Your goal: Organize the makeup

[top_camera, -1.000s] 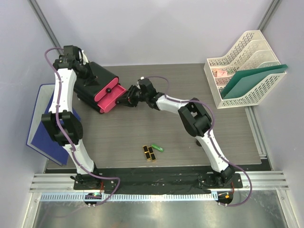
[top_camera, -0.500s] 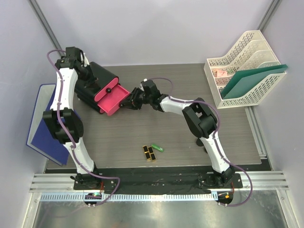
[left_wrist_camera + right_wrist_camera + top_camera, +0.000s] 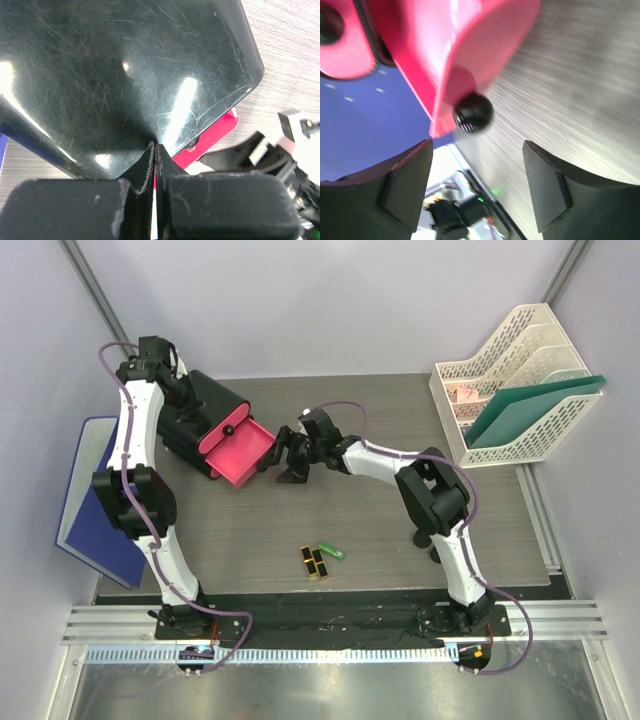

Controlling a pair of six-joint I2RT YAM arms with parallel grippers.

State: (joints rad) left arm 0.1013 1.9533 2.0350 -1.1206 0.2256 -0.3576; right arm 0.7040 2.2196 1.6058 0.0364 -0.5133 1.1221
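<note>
Rests the left gripper [image 3: 154, 150] on top of the glossy black box [image 3: 125, 75], jaws pinched shut on nothing. Holds the right gripper [image 3: 477, 150] spread wide and empty — knob [image 3: 473, 113] of the open pink drawer [image 3: 240, 450] just ahead of the gap, untouched. Leaves the lipsticks [image 3: 315, 562] side by side near the table's [image 3: 250, 530] front edge, well apart from the box — green tube [image 3: 331, 551] just beside them.
</note>
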